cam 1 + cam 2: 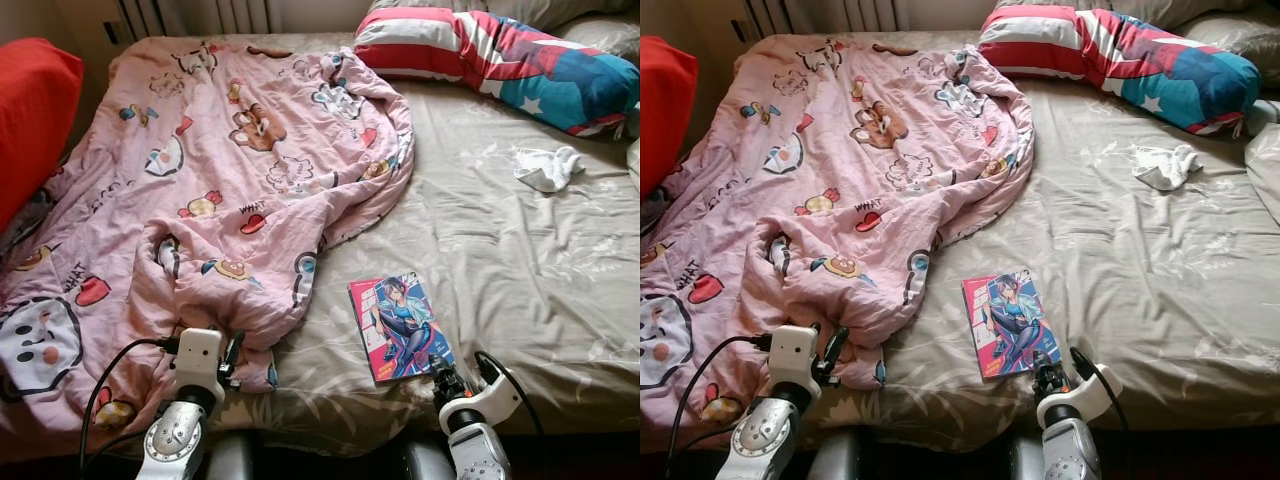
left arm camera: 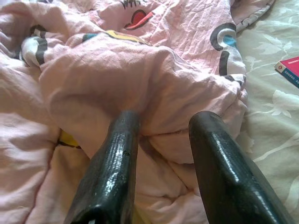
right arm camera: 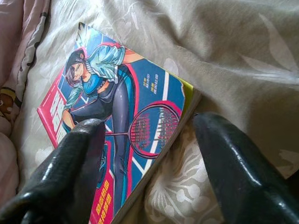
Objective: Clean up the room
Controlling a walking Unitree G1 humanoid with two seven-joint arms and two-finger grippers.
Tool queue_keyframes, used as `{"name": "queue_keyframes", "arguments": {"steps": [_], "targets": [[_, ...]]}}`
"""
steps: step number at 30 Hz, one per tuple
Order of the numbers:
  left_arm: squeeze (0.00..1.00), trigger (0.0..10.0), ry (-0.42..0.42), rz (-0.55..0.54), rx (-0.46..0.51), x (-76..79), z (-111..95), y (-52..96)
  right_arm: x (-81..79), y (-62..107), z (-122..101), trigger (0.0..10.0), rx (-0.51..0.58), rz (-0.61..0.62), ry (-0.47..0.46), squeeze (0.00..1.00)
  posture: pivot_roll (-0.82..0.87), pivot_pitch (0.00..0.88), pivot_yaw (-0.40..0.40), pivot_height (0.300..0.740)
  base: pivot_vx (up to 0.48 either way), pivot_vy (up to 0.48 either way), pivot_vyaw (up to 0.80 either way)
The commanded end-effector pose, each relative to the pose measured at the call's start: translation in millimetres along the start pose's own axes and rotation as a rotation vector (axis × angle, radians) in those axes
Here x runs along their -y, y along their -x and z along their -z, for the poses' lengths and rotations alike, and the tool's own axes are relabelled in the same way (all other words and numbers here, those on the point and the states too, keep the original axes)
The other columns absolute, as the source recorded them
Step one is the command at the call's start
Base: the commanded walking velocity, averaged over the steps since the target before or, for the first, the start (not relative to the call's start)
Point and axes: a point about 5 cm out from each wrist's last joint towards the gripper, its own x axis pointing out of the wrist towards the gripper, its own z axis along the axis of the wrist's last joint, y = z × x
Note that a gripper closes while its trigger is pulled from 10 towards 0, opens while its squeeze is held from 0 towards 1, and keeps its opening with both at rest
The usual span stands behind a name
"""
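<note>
Right wrist view: right gripper [image 3: 149, 163] open, empty, straddling the near corner of the comic book [image 3: 117, 126]; book's long axis runs toward 11 o'clock on the bed sheet [image 1: 520, 270].

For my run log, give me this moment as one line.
left gripper: open, at pink blanket | right gripper: open, straddling corner of comic book | white sock: on bed sheet

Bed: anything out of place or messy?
Yes. The pink blanket is bunched over the robot's-left half of the bed, leaving the beige sheet bare. A comic book lies loose near the front edge, and a crumpled white cloth sits by the striped pillow. Both pincers, left and right, are open.
</note>
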Motion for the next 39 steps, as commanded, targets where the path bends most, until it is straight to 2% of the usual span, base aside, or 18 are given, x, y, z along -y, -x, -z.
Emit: {"name": "queue_keyframes", "arguments": {"steps": [1, 12, 18, 25, 34, 39], "targets": [[0.00, 10.0, -0.036, 0.013, -0.021, -2.8, 3, 6.2, 5.7, 2.3, 4, 10.0, 0.000, 0.024, -0.025, 0.00, 0.06, 0.271, 0.017, 0.613, 0.000, 0.000, 0.00], [0.00, 10.0, -0.087, 0.046, -0.030, -8.0, 1, 12.5, -1.5, -3.3, 3, 10.0, 0.038, 0.019, -0.074, 0.00, 0.10, 0.304, 0.060, 0.613, 0.000, 0.000, 0.00], [0.00, 10.0, -0.101, 0.052, -0.040, -11.1, 1, 16.4, 3.9, -1.7, 0, 10.0, 0.079, 0.047, -0.073, 0.00, 0.11, 0.321, 0.073, 0.613, 0.000, 0.000, 0.00], [0.00, 10.0, -0.115, 0.064, -0.055, -11.9, 1, 20.5, 10.3, 2.4, -10, 10.0, 0.181, 0.054, -0.096, 0.00, 0.12, 0.337, 0.085, 0.613, 0.000, 0.000, 0.00], [0.00, 10.0, -0.130, 0.088, -0.065, -10.4, 0, 24.0, 22.3, 9.5, -5, 10.0, 0.183, 0.098, -0.102, 0.00, 0.12, 0.353, 0.101, 0.613, 0.000, 0.000, 0.00], [0.00, 10.0, -0.138, 0.093, -0.070, -11.0, 0, 25.5, 22.8, 10.9, -1, 10.0, 0.174, 0.102, -0.101, 0.00, 0.13, 0.362, 0.106, 0.613, 0.000, 0.000, 0.00]]}}
